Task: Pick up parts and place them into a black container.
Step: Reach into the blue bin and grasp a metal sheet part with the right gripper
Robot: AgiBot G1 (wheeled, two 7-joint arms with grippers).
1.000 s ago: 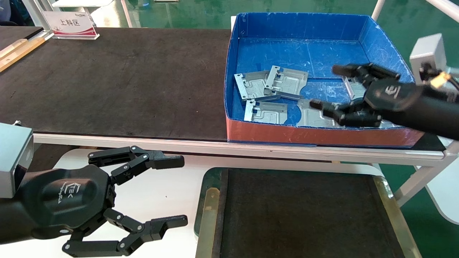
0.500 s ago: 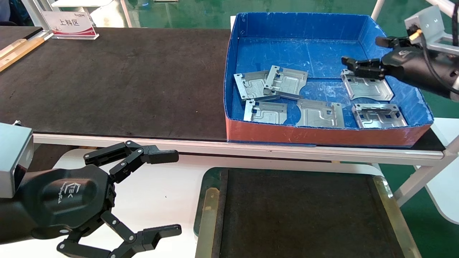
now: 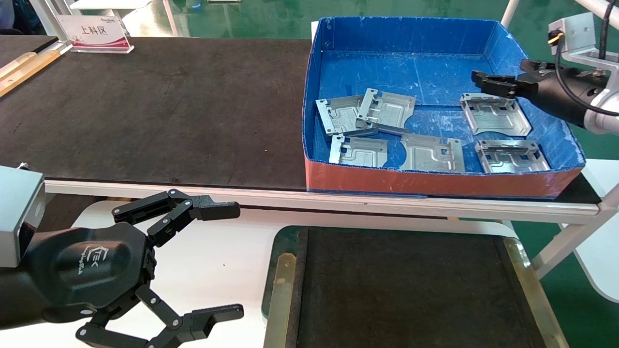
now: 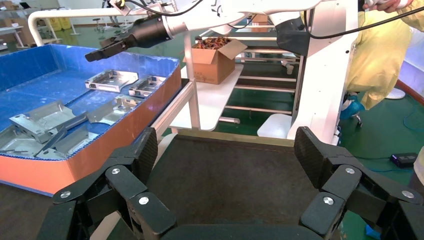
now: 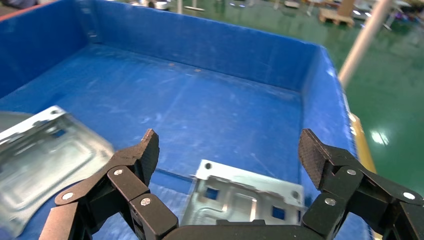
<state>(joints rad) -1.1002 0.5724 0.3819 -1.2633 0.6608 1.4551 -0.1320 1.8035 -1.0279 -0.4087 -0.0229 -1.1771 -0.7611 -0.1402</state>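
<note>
right hand (image 3: 503,75) shifted rightward, wide open, empty, above part (image 3: 494,114).

Right gripper (image 3: 503,77) hovers above the blue box's (image 3: 338,34) right side, jaws spread wide. Left gripper (image 3: 227,261) is parked left of the black container (image 3: 285,270), jaws spread.

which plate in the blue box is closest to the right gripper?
The far-right plate, just under the open right gripper; the others lie nearer the red front or further left.

A long table (image 3: 435,205) wears a black mat (image 3: 159,106), with the blue box (image 3: 435,181) (red front facing us) sitting at its right end, and a sign (image 3: 94,31) far left.
</note>
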